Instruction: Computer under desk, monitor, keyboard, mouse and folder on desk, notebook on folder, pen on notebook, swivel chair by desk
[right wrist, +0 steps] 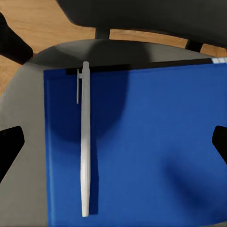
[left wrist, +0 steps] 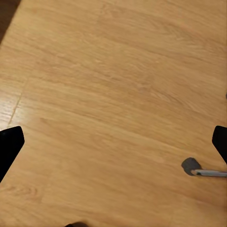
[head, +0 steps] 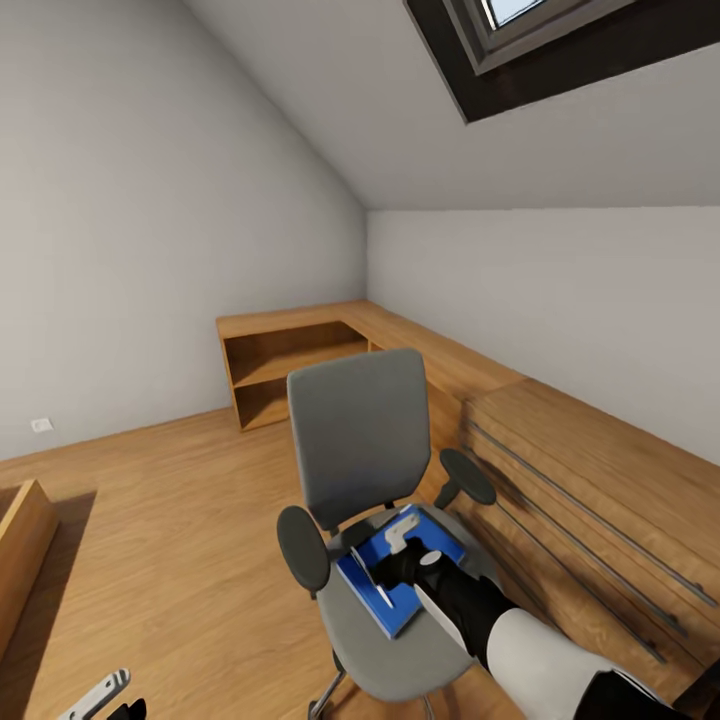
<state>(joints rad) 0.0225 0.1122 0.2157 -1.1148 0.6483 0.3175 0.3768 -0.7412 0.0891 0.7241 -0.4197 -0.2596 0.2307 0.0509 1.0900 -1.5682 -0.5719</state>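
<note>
Our left gripper [left wrist: 113, 142] hangs over bare floor [left wrist: 113, 71], its 2 fingers wide apart. Our right gripper [right wrist: 113, 142], also spread wide, hovers over the swivel chair [head: 360, 440], where a slim pen [right wrist: 85, 142] lies on the blue folder [right wrist: 151, 142] between the fingertips. We judge the pen light, stiff and slippery, best pinched mid-barrel.

Attic bedroom/home office: sloped ceiling w/ skylight [head: 520, 20], built-in wood desk [head: 420, 345], swivel chair [head: 365, 440].

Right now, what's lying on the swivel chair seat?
A blue folder lies flat on the swivel chair seat with a grey pen on top. Whatever sits beneath the blue cover is hidden.
</note>
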